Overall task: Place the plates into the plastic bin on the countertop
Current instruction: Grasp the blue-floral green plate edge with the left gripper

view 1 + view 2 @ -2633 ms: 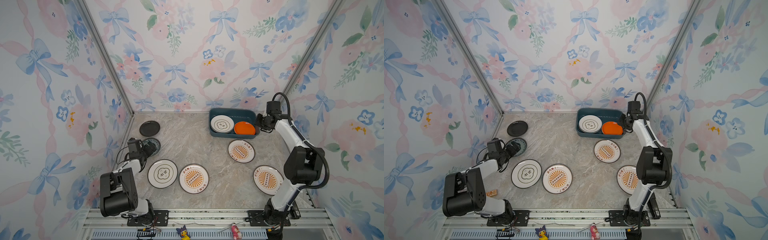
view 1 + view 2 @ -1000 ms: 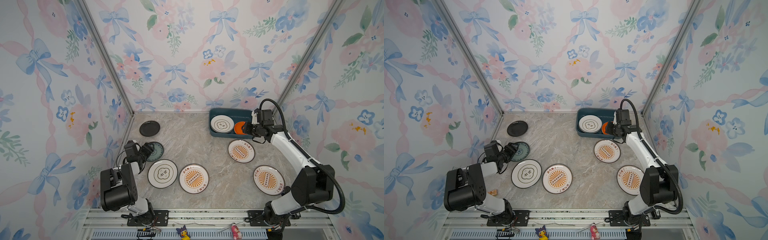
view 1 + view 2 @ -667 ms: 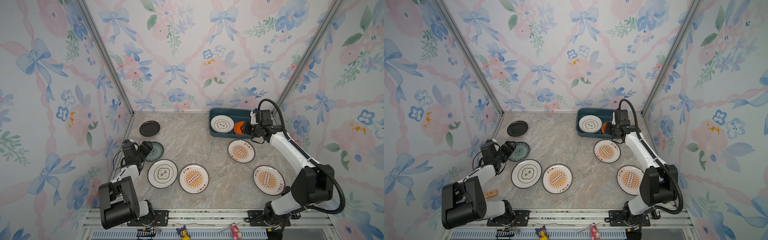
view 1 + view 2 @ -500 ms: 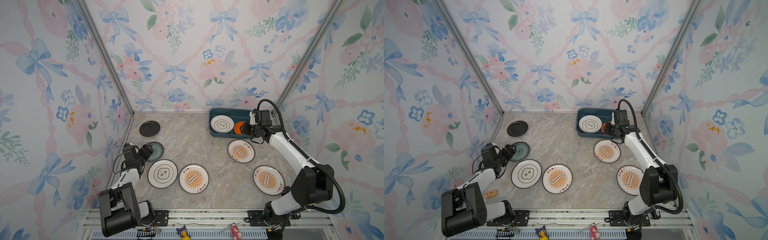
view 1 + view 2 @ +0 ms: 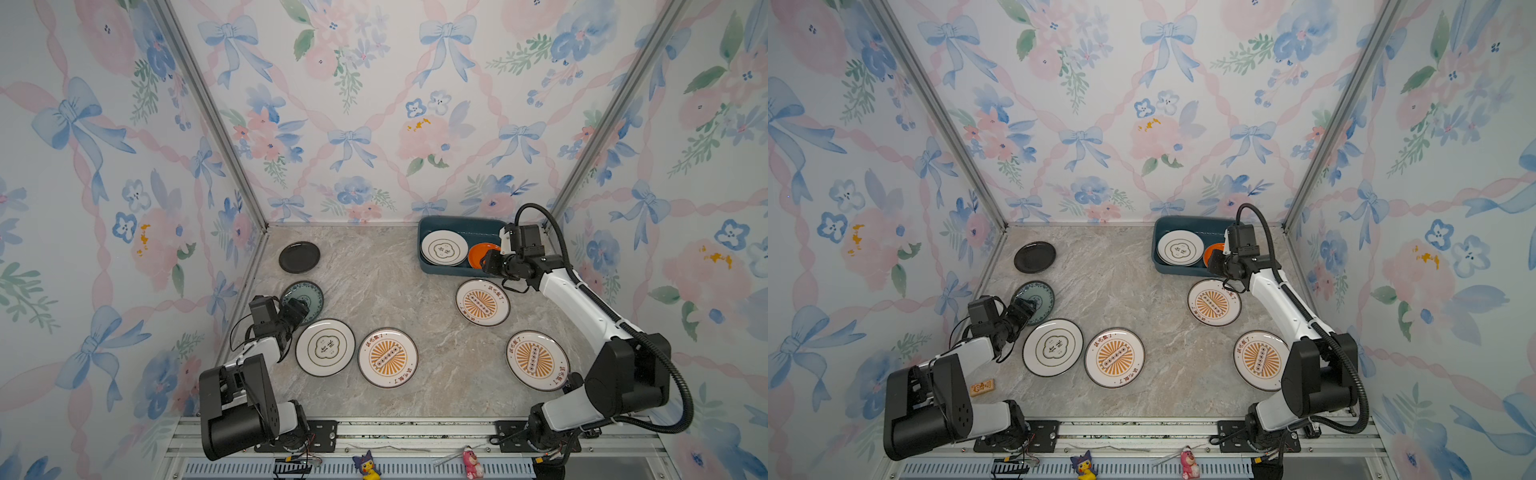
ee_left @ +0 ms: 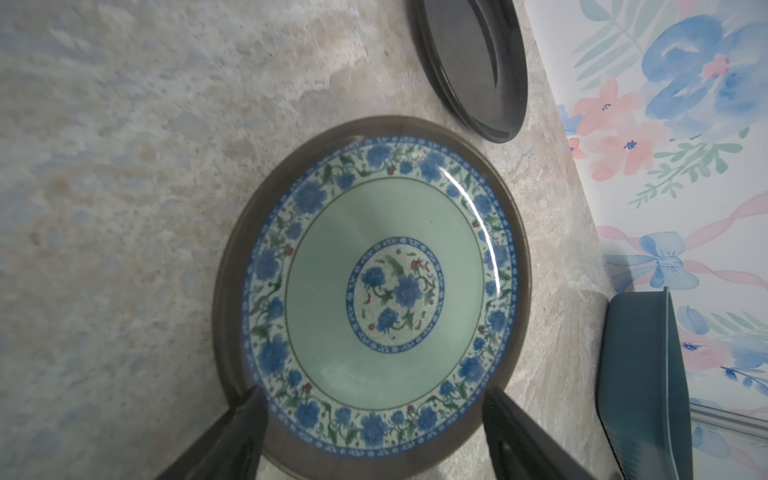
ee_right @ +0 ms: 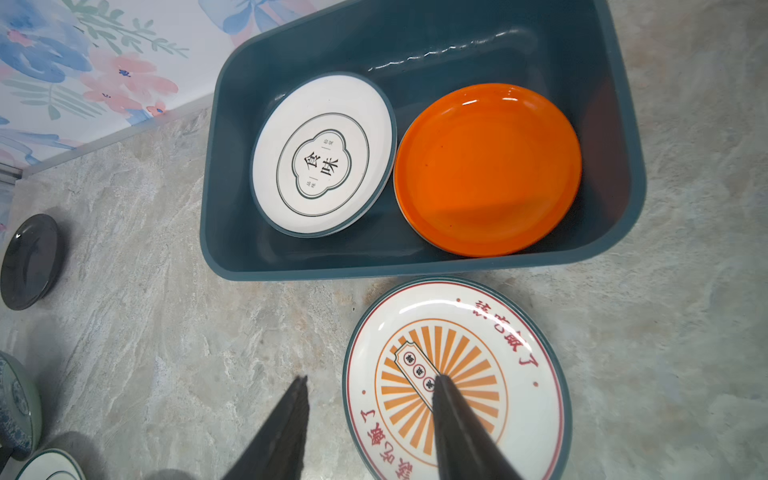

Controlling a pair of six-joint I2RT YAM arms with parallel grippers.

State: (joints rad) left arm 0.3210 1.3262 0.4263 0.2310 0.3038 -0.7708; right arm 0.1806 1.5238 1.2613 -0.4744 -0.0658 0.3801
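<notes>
The left claw [image 6: 374, 399] stood wide open and held nothing, its fingers either side of the near rim of the teal plate [image 6: 382, 291]. That plate was pale green with bands of blue flowers and a dark rim. It lay flat on the countertop [image 5: 374, 270], well left of the bin [image 5: 457, 226] and in front of it. The right claw [image 7: 372, 380] was partly open and empty, just in front of the bin, with one finger over a white sunburst plate [image 7: 498, 353]. Inside the bin a white cloud plate [image 7: 322, 153] and an orange plate [image 7: 486, 170] lay side by side. Seconds before, the right claw had been at the bin's right end, while the left was already at the teal plate.
</notes>
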